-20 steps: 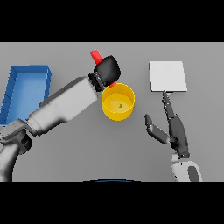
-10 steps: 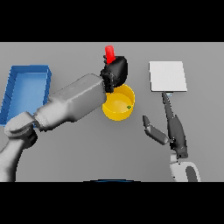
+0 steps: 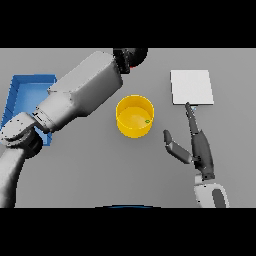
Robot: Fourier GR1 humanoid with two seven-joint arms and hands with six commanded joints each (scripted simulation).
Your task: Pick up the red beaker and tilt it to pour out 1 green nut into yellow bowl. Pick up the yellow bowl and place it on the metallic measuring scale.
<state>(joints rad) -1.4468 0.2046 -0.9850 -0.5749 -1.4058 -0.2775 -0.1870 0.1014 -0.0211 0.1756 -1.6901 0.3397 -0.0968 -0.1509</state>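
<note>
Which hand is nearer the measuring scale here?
Right. The right hand reaches up with fingertips at the metallic measuring scale's near edge; the left hand is far across, beyond the yellow bowl.

It looked like a lab bench [image 3: 90,170]: plain grey top, metallic measuring scale [image 3: 192,87] at two o'clock, blue tray [image 3: 22,95] at nine.

A plain grey table [image 3: 95,170] fills the whole view, its matte surface running out past every side so that no edge or corner of the tabletop shows. No wall, floor or window can be seen. The light is even and soft, and the grey is much the same tone from the far side to the near side. Faint, blurred shadows lie on the surface under whatever stands or hangs above it, a little darker toward the left side. The surface has no pattern, seam or marking.
</note>
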